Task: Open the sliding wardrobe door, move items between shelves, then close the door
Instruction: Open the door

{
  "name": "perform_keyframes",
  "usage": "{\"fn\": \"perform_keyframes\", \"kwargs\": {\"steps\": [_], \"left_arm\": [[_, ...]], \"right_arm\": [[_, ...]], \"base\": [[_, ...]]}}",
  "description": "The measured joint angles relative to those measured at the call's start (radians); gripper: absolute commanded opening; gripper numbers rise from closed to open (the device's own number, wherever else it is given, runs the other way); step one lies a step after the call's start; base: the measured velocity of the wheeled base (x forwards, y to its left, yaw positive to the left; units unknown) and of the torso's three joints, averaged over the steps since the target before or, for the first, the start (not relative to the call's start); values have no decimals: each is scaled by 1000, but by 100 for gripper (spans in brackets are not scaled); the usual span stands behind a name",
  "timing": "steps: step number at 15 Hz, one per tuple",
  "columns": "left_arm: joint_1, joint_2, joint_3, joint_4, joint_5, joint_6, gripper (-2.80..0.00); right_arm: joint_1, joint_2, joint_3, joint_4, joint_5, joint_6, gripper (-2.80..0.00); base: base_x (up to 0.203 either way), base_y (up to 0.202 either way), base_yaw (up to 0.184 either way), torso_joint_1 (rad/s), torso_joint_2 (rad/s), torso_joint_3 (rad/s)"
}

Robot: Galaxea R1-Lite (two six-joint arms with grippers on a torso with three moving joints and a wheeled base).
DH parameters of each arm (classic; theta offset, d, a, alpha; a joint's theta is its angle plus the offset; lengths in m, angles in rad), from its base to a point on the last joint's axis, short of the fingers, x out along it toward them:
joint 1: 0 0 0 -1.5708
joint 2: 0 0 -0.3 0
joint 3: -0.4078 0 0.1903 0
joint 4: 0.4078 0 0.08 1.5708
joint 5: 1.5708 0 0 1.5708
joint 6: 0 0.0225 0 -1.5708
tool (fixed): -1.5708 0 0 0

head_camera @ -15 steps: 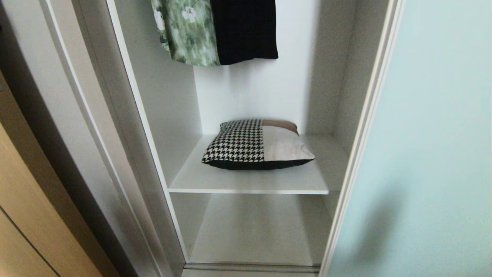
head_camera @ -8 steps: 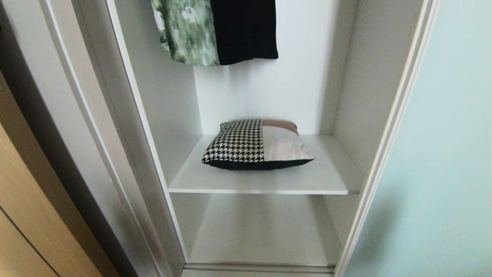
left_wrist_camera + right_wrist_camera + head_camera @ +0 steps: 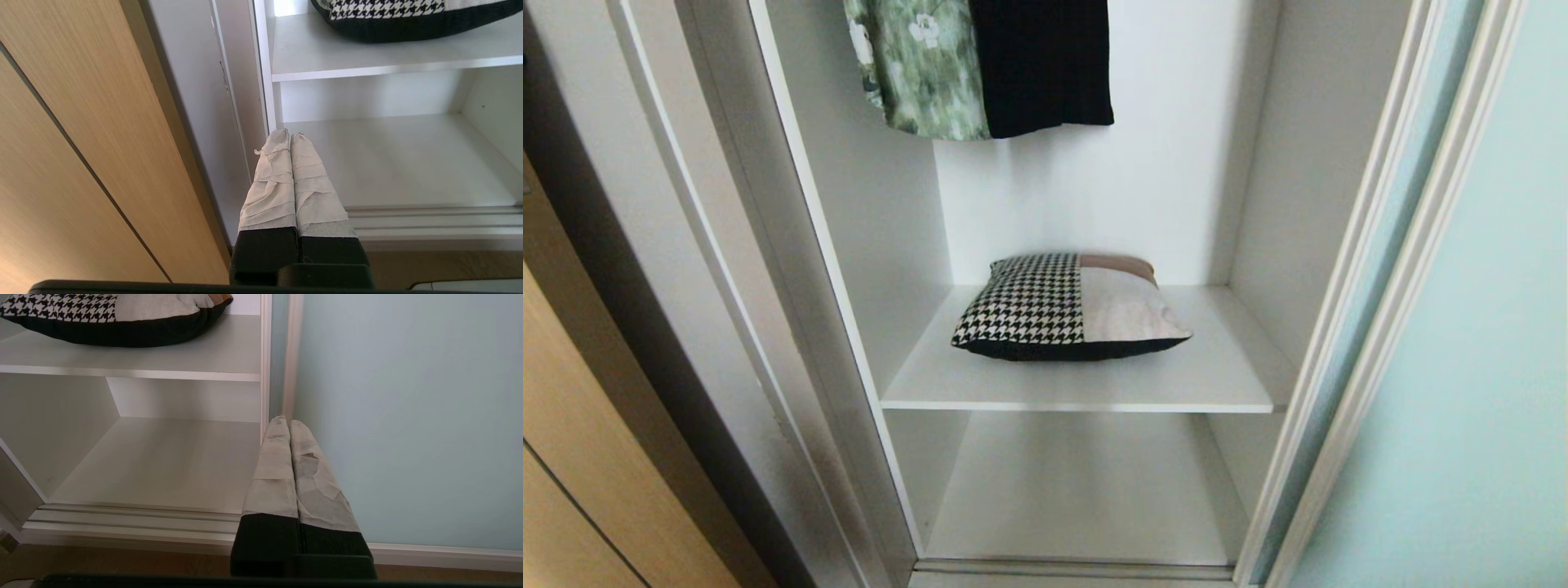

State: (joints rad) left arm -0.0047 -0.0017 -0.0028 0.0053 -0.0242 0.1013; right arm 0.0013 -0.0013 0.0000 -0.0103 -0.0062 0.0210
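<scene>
Hanging low in front of the wardrobe, left gripper (image 3: 291, 134) and right gripper (image 3: 284, 420) are both clenched, empty, touching nothing; neither shows in head view. Sliding wardrobe door (image 3: 1470, 327) stands off to the right, compartment exposed. Cushion (image 3: 1068, 307) lies flat on upper shelf (image 3: 1078, 384), lower shelf (image 3: 1078, 498) bare. Cushion prob light, soft, squashy. Best pinched at its black front edge w/ jaws opened wide first.

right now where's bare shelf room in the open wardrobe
The lower white shelf is wholly bare. On the upper white shelf, free strips flank and front the houndstooth-and-grey cushion. Crowded above: green floral garment, black garment.
</scene>
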Motion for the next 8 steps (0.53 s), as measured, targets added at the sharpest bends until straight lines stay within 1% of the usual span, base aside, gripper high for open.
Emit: {"fn": "perform_keyframes", "kwargs": {"steps": [7, 8], "left_arm": [[0, 0, 2, 1, 0, -1, -280], [1, 0, 2, 2, 0, -1, -280]], "right_arm": [[0, 0, 0, 0, 0, -1, -280], [0, 0, 0, 1, 0, -14, -280]], "base": [[0, 0, 0, 0, 0, 0], [0, 0, 0, 0, 0, 0]]}}
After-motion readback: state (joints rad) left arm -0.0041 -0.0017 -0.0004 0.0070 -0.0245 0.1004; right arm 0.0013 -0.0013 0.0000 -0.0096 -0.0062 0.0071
